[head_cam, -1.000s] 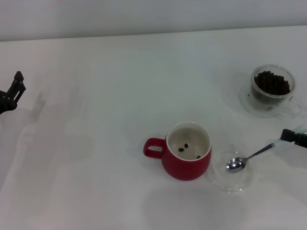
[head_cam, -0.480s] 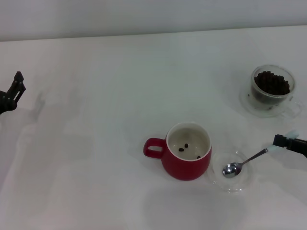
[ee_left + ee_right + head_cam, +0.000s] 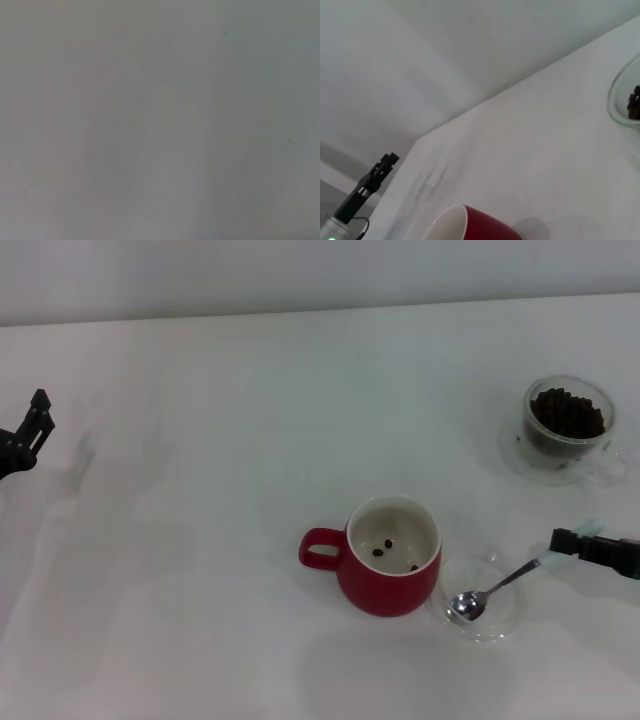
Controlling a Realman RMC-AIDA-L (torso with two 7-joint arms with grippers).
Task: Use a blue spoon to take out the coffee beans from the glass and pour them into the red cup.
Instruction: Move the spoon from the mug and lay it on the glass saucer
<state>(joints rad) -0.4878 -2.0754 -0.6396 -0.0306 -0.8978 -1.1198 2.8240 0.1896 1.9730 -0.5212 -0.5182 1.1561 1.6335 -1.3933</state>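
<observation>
- My right hand (image 3: 562, 540) sat low at the right edge of the bench (image 3: 230, 440), closed on the pale handle end of the blue spoon (image 3: 490, 590); I held it by the far tip so the whole neck and bowl reached out ahead of my fingers.
- The spoon sloped down from my grip, and its shiny bowl lay over the shallow clear saucer (image 3: 484, 598) just beside the red cup (image 3: 390, 555). I could not tell whether the bowl touched the saucer or hung just above it.
- The spoon's bowl looked empty.
- A few coffee beans (image 3: 385, 546) lay on the cream bottom of the red cup, whose loop handle pointed away from the spoon, leaving the rim on my side free for tipping.
- The glass (image 3: 568, 425) stood well apart, farther back on the right, with its heap of beans nearly to the brim. I judged the scooping was done and only the spoon remained to be put down.
- My left hand (image 3: 28, 428) was parked at the far left edge, well away from everything; I could not tell whether it was wide or narrow.
- I judged the next step would be to lay the spoon on the saucer and let go.
</observation>
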